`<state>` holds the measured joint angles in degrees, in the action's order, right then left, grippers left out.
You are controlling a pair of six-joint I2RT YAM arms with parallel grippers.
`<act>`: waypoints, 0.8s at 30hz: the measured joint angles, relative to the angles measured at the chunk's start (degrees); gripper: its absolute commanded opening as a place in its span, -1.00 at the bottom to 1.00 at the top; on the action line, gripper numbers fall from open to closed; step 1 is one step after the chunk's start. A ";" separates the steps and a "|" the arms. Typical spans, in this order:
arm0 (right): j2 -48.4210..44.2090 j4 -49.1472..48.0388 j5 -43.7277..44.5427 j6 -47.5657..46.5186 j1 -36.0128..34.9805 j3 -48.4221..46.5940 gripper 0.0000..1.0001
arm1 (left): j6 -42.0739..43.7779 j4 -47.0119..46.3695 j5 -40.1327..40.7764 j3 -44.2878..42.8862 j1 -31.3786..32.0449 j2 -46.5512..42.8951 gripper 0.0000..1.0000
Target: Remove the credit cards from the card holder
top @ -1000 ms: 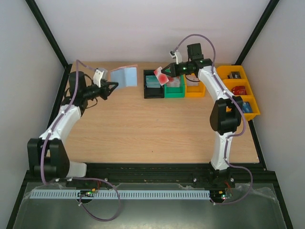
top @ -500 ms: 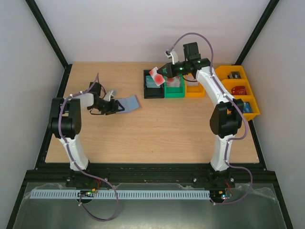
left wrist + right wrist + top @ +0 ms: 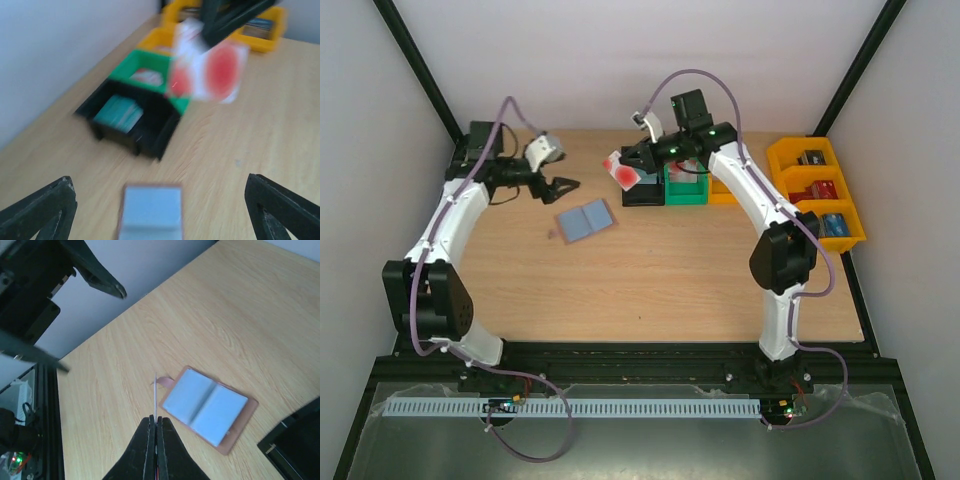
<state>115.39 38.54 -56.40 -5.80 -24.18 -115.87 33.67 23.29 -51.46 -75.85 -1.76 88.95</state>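
The card holder [image 3: 587, 220] lies open on the table with its blue-grey lining up; it also shows in both wrist views [image 3: 150, 212] [image 3: 205, 407]. My left gripper [image 3: 563, 190] hangs open just behind and left of it, nothing between its fingers [image 3: 40, 215]. My right gripper [image 3: 632, 165] is shut on a red-and-white credit card [image 3: 618, 169], held in the air left of the bins. From the right wrist that card [image 3: 155, 392] appears edge-on, above the table beside the holder. In the left wrist view the card [image 3: 210, 70] is blurred.
A black bin [image 3: 642, 188] holding teal cards [image 3: 118, 111] stands at the back, with a green bin [image 3: 686, 186] and a small orange bin [image 3: 725, 190] beside it. A yellow tray [image 3: 815, 190] with blocks sits at the right edge.
My left gripper has opened and let go of the card holder, which now lies open on the table, and has drawn back up. My right gripper has carried the card leftward.
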 measured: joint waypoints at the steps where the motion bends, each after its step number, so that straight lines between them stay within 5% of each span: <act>1: -0.02 0.00 0.13 -0.72 -0.66 -0.04 -0.97 | 4.94 3.39 -1.20 -2.84 2.36 0.70 0.85; 9: -0.15 3.23 1.31 -10.67 -5.27 -0.07 -0.97 | 15.85 13.94 -5.57 -7.04 8.72 4.39 0.60; 13: -0.24 3.65 1.27 -13.97 -6.38 -0.09 -0.97 | 17.14 15.52 -5.46 -7.26 9.53 5.20 0.20; 19: -0.35 4.98 0.66 -16.72 -6.97 -0.13 -0.97 | 18.10 16.55 -5.16 -8.02 11.63 5.55 -0.87; 24: -0.55 5.79 -0.24 -17.99 -7.39 -0.13 -0.97 | 18.34 16.70 -5.01 -8.31 11.23 5.66 -0.95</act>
<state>114.85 44.34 -56.64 -23.79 -31.57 -116.01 52.01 39.99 -56.47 -84.16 9.47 94.61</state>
